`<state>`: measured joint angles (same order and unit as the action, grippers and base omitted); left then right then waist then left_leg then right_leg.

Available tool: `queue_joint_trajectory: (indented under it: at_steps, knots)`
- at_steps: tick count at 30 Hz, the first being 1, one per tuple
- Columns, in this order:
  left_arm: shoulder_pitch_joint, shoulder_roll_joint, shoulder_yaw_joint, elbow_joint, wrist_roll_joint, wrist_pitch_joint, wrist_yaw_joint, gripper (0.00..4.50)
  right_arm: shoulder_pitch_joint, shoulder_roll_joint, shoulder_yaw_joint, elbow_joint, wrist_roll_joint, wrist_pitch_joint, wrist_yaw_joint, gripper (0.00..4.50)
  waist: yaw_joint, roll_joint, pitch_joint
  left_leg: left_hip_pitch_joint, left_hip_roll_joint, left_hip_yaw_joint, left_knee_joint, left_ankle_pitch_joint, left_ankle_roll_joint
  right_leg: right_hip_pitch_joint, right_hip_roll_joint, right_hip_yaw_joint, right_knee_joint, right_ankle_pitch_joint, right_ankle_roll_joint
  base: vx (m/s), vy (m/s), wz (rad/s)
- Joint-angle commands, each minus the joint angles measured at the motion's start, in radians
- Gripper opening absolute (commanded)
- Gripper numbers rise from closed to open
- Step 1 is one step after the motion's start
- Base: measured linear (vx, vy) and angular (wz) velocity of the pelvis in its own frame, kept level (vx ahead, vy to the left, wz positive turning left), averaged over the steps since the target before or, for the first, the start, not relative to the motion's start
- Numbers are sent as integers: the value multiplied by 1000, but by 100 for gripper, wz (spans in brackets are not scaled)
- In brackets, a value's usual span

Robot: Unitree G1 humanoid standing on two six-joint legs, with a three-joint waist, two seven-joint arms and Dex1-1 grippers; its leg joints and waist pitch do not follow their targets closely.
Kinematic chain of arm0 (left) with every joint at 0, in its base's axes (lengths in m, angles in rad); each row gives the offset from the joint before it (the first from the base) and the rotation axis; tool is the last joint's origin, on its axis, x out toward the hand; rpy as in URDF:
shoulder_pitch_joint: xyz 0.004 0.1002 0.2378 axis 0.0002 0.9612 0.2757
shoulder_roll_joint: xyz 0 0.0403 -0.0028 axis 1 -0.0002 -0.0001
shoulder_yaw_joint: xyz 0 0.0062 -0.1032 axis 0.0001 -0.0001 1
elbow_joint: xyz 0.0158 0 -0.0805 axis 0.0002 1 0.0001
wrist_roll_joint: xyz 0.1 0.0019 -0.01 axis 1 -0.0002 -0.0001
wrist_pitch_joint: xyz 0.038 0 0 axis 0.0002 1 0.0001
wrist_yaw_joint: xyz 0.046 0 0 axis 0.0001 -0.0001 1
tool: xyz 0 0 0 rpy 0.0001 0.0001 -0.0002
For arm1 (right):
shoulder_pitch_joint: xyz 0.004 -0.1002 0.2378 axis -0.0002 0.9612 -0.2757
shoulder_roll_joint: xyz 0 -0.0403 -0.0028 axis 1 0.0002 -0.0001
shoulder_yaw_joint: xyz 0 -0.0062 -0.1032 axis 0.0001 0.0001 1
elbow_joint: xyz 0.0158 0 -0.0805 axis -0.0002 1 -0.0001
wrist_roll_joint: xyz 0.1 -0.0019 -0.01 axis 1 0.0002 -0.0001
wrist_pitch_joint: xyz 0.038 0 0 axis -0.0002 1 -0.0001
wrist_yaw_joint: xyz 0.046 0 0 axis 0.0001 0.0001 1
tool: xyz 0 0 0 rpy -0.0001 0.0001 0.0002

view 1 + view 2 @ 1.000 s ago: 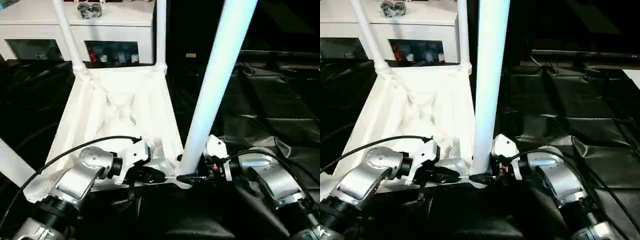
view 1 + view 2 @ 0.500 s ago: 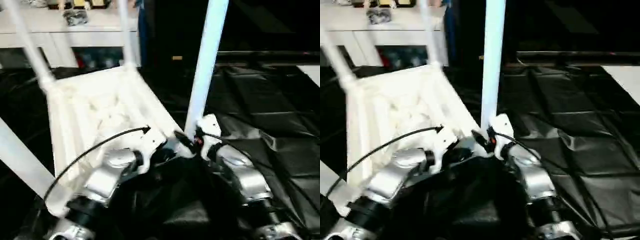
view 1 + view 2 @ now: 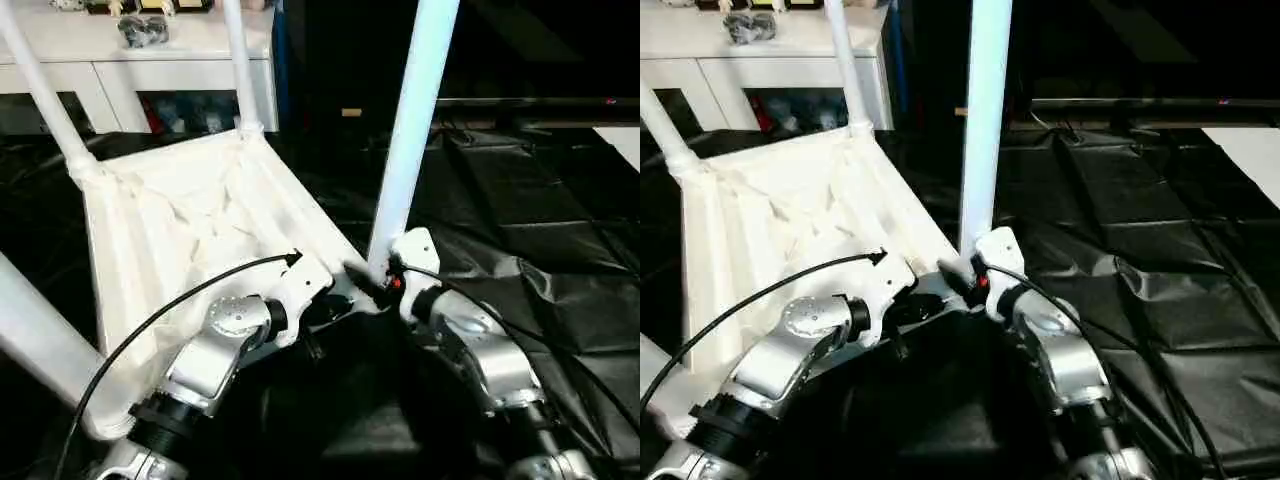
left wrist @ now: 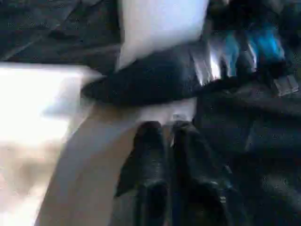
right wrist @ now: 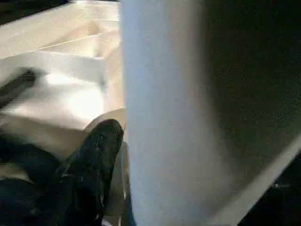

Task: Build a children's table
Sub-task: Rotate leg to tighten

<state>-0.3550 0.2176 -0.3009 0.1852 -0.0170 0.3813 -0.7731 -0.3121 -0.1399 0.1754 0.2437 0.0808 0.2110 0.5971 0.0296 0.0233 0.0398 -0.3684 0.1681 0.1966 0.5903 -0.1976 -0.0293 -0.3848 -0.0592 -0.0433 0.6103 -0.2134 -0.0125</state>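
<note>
White ribbed tabletop (image 3: 190, 230), smooth tapered legs (image 3: 412, 120).

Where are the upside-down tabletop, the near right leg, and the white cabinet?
tabletop (image 3: 190, 230): left eye view, on its ribbed underside, facing up.
near right leg (image 3: 410, 150): left eye view, midway up the tube.
white cabinet (image 3: 790, 40): right eye view, on its top surface.
</note>
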Motion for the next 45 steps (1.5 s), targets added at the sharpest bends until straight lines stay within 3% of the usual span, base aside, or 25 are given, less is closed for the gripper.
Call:
queue_joint_trajectory:
  at_steps: [1,2,4,5,7,11,12,15,19,21,22,26,28,32,36,39,40,42,43,44,45]
  knots:
    - [0,16,13,-32,4,8,5,82,15,-12,58,-7,8,17,58,314,7,-5,-48,8,67,-37,-75,-197,24,34,-88,53,-81,-153,-189,0,0,0]
    - [1,21,14,-34,10,3,11,94,17,-18,57,-12,5,15,63,314,7,-5,-48,8,67,-37,-75,-197,24,34,-88,53,-81,-153,-189,0,0,0]
    - [6,42,12,-42,20,17,7,101,21,-30,50,-17,4,13,73,314,8,-6,-50,3,64,-35,-70,-141,44,40,-85,52,-71,-47,-218,0,0,0]
    - [8,48,13,-43,23,25,8,101,21,-33,48,-16,3,13,75,314,8,-6,-51,3,64,-35,-70,-135,49,40,-86,51,-69,-36,-222,0,0,0]
    - [17,79,8,-61,26,67,0,101,23,-41,40,-19,-1,16,80,314,7,-4,-47,5,66,-33,-71,-149,52,39,-87,50,-72,-60,-232,0,0,0]
    - [31,104,6,-103,11,106,-18,101,21,-50,39,-22,4,18,81,314,5,-2,-42,10,68,-35,-76,-211,23,35,-86,52,-82,-183,-217,0,0,0]
    - [41,110,14,-127,-7,127,-27,130,20,-50,36,-19,3,16,77,314,5,4,-42,11,69,-36,-77,-216,19,33,-86,52,-82,-187,-216,0,0,0]
    - [67,133,23,-190,-41,180,-51,137,18,-50,31,-14,0,9,71,314,5,1,-43,11,68,-35,-77,-204,12,34,-84,52,-77,-153,-223,0,0,0]
    - [79,150,14,-191,-20,175,-32,173,18,-49,34,-15,-1,7,76,314,8,3,-45,12,66,-33,-74,-183,21,35,-82,52,-75,-108,-227,0,0,0]
    - [77,151,12,-181,-13,173,-23,173,18,-50,36,-15,-1,5,78,314,8,3,-45,11,66,-34,-74,-184,20,36,-82,52,-75,-107,-225,0,0,0]
    - [76,159,3,-176,-11,183,-24,173,18,-51,40,-17,-2,4,79,314,7,-5,-45,9,65,-33,-74,-183,21,38,-82,51,-74,-109,-223,0,0,0]
    - [71,163,-11,-145,0,170,-25,173,18,-52,42,-17,-2,0,81,314,8,0,-45,11,65,-33,-73,-179,22,36,-82,52,-75,-119,-220,0,0,0]
    - [69,162,-11,-141,-5,177,-32,136,18,-54,44,-20,-2,2,85,314,9,2,-45,11,65,-34,-73,-180,20,36,-82,52,-74,-120,-220,0,0,0]
    - [61,177,-23,-140,-20,210,-66,117,20,-61,48,-31,-1,7,95,314,9,-1,-45,12,64,-33,-73,-183,17,37,-83,52,-75,-128,-221,0,0,0]
    - [52,238,-42,-158,-41,237,-143,93,23,-116,52,-63,21,20,173,314,11,-10,-45,10,63,-33,-72,-159,32,39,-84,51,-71,-118,-218,0,0,0]
    - [53,245,-39,-159,-41,234,-147,50,27,-142,59,-78,31,23,214,314,14,-7,-46,10,64,-32,-69,-147,43,40,-84,51,-70,-100,-226,0,0,0]
    - [55,245,-30,-157,-43,231,-145,50,35,-170,62,-91,42,22,256,314,15,-1,-45,11,64,-32,-69,-155,41,39,-83,50,-73,-107,-227,0,0,0]
    - [55,243,-24,-154,-46,227,-144,47,41,-200,59,-101,57,23,299,333,18,-4,-47,12,65,-33,-67,-154,43,42,-84,51,-70,-99,-228,0,0,0]
    - [55,244,-25,-153,-50,223,-150,37,42,-212,55,-105,60,21,308,344,19,6,-47,12,65,-34,-67,-154,42,41,-84,51,-69,-95,-231,0,0,0]
    - [54,245,-29,-149,-58,220,-158,24,44,-229,45,-113,69,32,324,354,17,8,-46,12,64,-33,-67,-156,42,40,-82,50,-71,-91,-232,0,0,0]
    - [52,247,-33,-146,-65,216,-166,16,46,-244,39,-121,77,40,340,364,16,1,-47,10,63,-33,-66,-158,43,43,-82,50,-70,-82,-235,0,0,0]
